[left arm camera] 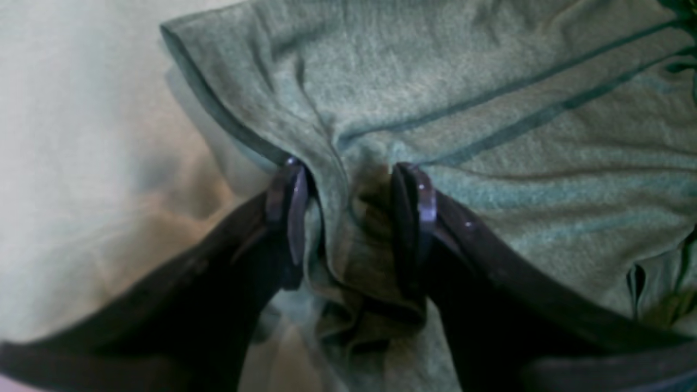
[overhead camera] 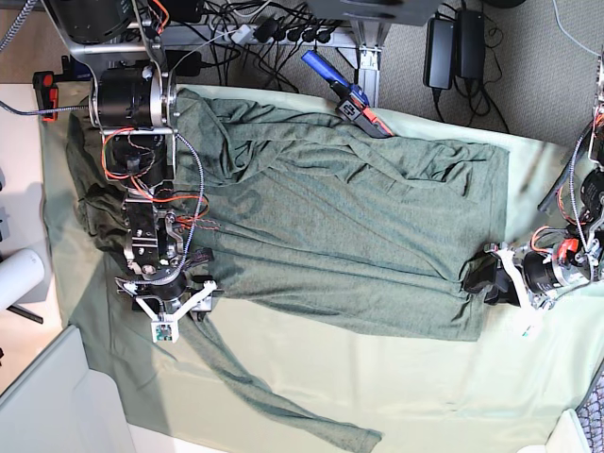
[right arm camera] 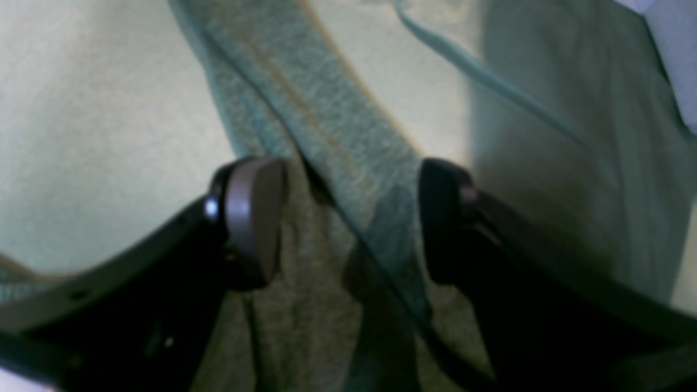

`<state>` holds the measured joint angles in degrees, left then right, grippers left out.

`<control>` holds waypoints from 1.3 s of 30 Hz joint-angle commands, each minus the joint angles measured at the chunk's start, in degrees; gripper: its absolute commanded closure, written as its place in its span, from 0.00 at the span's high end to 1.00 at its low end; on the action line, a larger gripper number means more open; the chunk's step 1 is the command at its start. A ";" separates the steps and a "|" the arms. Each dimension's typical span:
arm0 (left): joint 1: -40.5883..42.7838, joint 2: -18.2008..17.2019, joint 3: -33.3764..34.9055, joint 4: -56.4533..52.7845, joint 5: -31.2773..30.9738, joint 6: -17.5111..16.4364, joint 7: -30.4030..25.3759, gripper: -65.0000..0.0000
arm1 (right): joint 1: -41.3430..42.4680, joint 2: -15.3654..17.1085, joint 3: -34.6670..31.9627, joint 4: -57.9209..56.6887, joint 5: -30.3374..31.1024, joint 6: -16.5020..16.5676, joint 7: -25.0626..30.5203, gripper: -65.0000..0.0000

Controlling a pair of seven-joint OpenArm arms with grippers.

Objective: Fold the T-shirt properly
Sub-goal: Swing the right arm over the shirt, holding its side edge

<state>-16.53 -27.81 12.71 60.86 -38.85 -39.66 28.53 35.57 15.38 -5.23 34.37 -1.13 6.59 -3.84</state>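
The T-shirt (overhead camera: 340,226) is a soft, heathered grey-green knit, matte and slightly fuzzy, with stitched double lines along its hem (left arm camera: 506,92). It lies spread across a smoother, paler mint sheet (overhead camera: 311,377) covering the table, wrinkled in long shallow ridges. Its long axis runs side to side in the base view, with the hem at that view's right and the long sleeves at its left; one sleeve (overhead camera: 274,401) trails diagonally away from the body toward the bottom edge of the picture.

The left gripper (left arm camera: 348,218), dark glossy plastic with rounded pads, has a bunched wad of hem cloth pinched between its jaws, which stand fairly wide around the thick fold. The right gripper (right arm camera: 348,218) straddles a narrow twisted band of the shirt; its jaws stand wide, and the blur leaves it unclear whether the pads actually press the fabric.

Beyond the table lie grey carpet (overhead camera: 547,85), tangled cables (overhead camera: 255,28) and black power bricks (overhead camera: 453,42).
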 commanded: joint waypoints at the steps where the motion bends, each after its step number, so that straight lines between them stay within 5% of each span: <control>1: -1.38 -0.92 -0.35 0.96 -1.01 -0.34 -1.29 0.43 | 1.86 0.66 0.13 0.61 -0.20 -0.85 1.07 0.55; 7: -1.40 -0.92 -0.35 0.96 -1.03 -0.34 -1.36 0.43 | 1.86 0.68 0.13 0.68 -1.68 -0.28 1.36 0.00; 28: -1.38 -0.92 -0.35 0.96 -0.72 -0.34 -1.66 0.43 | -17.27 1.31 0.39 32.72 -2.03 0.11 -0.81 0.00; 39: -1.38 -0.92 -0.35 0.96 -0.72 -0.34 -1.70 0.43 | -29.16 6.10 1.05 45.86 -3.02 0.04 -2.67 0.00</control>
<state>-16.49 -27.79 12.71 60.90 -38.48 -39.66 28.05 5.48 20.80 -4.69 79.26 -4.16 7.07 -7.79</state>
